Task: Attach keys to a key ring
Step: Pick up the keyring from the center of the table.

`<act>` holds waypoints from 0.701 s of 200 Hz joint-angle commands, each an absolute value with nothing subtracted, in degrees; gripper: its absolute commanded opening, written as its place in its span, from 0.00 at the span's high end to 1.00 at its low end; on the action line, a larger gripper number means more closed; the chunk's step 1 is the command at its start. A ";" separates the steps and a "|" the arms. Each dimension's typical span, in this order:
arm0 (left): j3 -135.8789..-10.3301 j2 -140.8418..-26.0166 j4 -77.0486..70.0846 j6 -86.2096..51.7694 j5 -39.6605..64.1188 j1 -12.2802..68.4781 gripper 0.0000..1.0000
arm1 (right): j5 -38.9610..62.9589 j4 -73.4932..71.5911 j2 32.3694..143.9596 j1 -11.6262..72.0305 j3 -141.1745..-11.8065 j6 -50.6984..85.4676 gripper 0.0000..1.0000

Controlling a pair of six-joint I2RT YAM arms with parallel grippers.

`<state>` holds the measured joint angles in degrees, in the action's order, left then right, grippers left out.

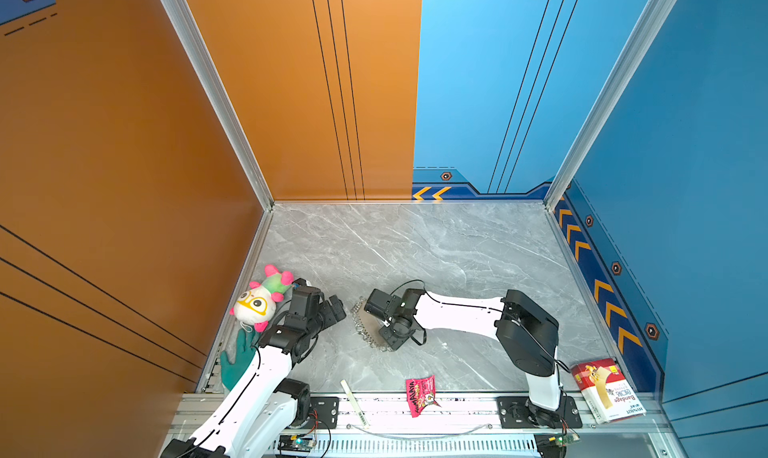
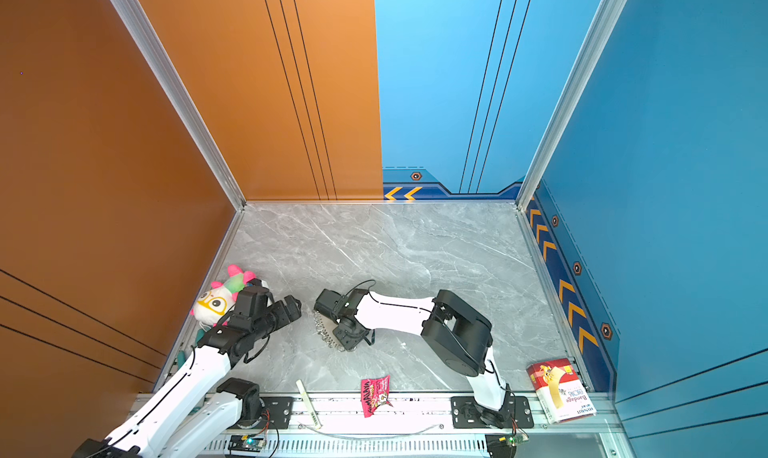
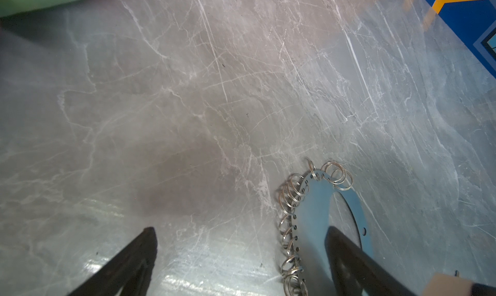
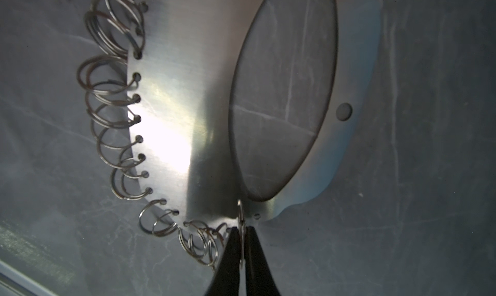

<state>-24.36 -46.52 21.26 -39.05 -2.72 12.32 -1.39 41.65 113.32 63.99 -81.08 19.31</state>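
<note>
The right gripper (image 4: 241, 231) pinched the key ring (image 4: 171, 136) only at its wiry fringe; that thin hold could slip or twist when lifted. The left gripper (image 3: 240, 228) hung wide open.

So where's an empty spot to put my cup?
The far half of the table, up to the back wall, is bare. So is the patch between key ring and pink packet. Crowded around the plush toy and green glove.

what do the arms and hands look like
The left arm and right arm have white shells with thin black lines, bulky black joints and loose black cables at the wrists. The left hand and right hand each have two slim, tapered black fingers.
</note>
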 commanded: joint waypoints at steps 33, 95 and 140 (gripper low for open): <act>-23.43 -46.70 21.58 -38.88 -1.76 11.89 0.02 | -2.21 44.12 114.79 64.51 -82.43 19.66 0.92; -24.88 -47.80 18.42 -37.44 2.02 12.03 0.02 | -5.09 42.68 109.55 63.71 -81.21 21.28 1.00; -28.36 -48.98 12.12 -36.22 8.46 16.10 0.01 | -3.59 28.38 98.85 61.04 -74.66 25.76 1.00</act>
<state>-25.12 -48.27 16.69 -38.35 3.57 13.72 -2.87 37.41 105.51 62.41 -77.21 21.93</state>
